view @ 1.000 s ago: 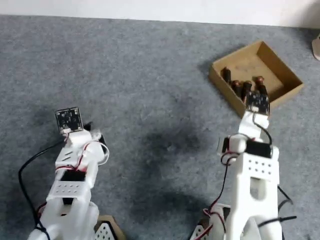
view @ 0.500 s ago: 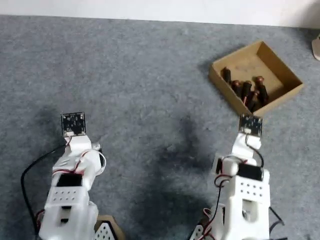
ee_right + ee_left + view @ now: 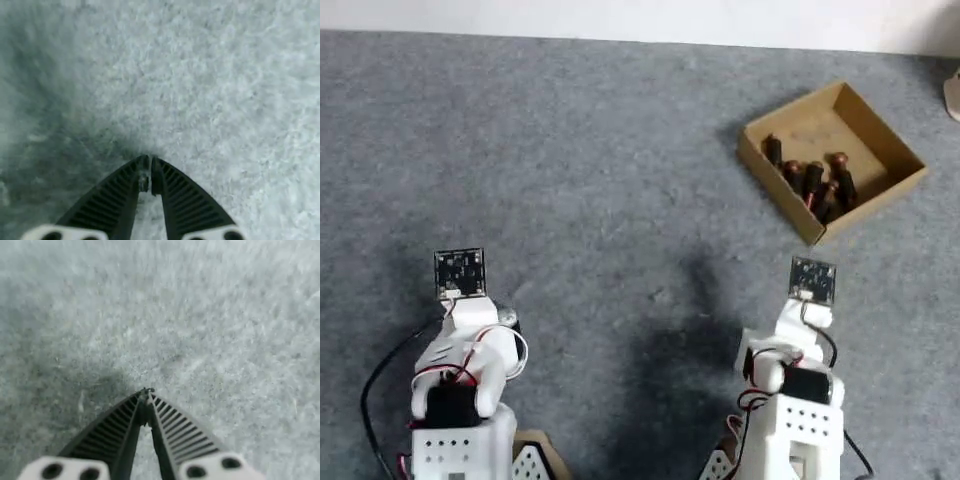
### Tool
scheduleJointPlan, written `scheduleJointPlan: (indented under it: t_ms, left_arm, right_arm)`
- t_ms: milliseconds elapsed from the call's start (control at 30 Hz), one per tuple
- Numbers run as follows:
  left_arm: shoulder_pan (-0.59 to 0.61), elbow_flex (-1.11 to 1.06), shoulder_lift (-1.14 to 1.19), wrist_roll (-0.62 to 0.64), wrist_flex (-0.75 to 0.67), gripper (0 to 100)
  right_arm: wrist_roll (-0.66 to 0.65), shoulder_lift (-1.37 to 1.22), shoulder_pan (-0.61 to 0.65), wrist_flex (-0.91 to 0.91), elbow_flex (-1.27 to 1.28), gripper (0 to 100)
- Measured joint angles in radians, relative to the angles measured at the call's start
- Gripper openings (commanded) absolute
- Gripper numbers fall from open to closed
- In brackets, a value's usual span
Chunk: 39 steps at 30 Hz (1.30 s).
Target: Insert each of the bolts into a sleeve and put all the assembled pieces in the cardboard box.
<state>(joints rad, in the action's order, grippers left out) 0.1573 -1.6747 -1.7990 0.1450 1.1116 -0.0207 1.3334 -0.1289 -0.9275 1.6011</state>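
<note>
Grey felted counter (image 3: 620,150). The pieces (image 3: 815,182) lie together in the box (image 3: 868,135), long axes pointing roughly toward my arms. The right arm (image 3: 798,380) is nearer the box than the left arm (image 3: 460,380). Both jaws are clenched on nothing, well short of the box.

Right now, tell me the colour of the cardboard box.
Light brown; the cardboard box shows best in the high view.

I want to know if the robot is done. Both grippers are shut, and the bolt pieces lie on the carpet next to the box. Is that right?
Not quite. The high view shows the assembled pieces inside the cardboard box, not on the carpet beside it. The left gripper and right gripper are shut.
</note>
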Motion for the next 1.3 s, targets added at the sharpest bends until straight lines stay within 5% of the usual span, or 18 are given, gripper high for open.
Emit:
scheduleJointPlan:
  t_ms: [333,533,667,1300]
  left_arm:
    - [0.029,0.000,0.003,0.000,0.094,1]
    - [0.029,0.000,0.003,0.000,0.195,1]
    - [0.029,0.000,0.003,0.000,0.196,1]
    - [0.029,0.000,0.003,0.000,0.196,1]
  right_arm:
    - [0.002,0.308,-0.002,-0.003,0.075,0.4]
    - [0.002,0.465,-0.055,-0.153,0.075,0.4]
    - [0.002,0.485,-0.058,-0.292,0.075,0.4]
    - [0.002,0.486,-0.100,-0.313,0.075,0.4]
